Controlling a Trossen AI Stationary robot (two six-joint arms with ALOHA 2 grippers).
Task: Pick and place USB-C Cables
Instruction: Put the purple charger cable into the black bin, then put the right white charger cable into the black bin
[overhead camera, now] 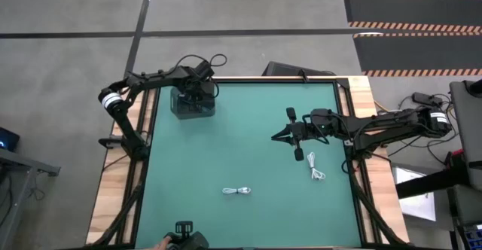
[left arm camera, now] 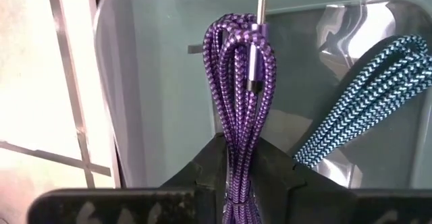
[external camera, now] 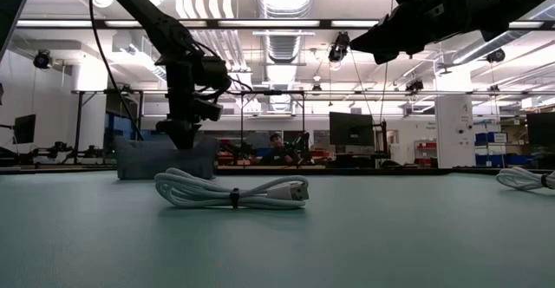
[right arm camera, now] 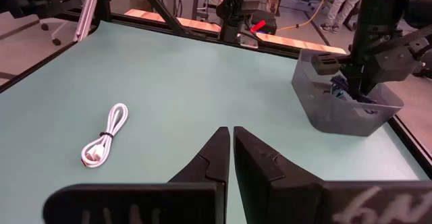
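A purple braided USB-C cable bundle (left arm camera: 239, 69) is in my left gripper (left arm camera: 239, 143), which is shut on it above the dark grey box (overhead camera: 192, 105) at the table's far left. A teal braided bundle (left arm camera: 378, 96) lies inside the box, leaning on its wall. One white looped cable (overhead camera: 237, 191) lies flat near the table's near middle. Another white cable (overhead camera: 316, 167) lies at the right. My right gripper (overhead camera: 276, 136) hovers shut over the table's right half, touching nothing; its fingers (right arm camera: 229, 131) point toward the box. My left gripper pinches the purple bundle between its two fingers, across several strands at a place partway along the bundle (left arm camera: 237, 126). The fingers come from above, pointing down into the box. The bundle hangs on past the fingertips, its metal plug (left arm camera: 262, 11) at the lower end inside the box.
The table's wooden rim (overhead camera: 365, 99) frames the green mat. A person's hand (overhead camera: 162, 242) and a dark device (overhead camera: 184, 231) sit at the near edge. Open mat lies between the box and the white cables.
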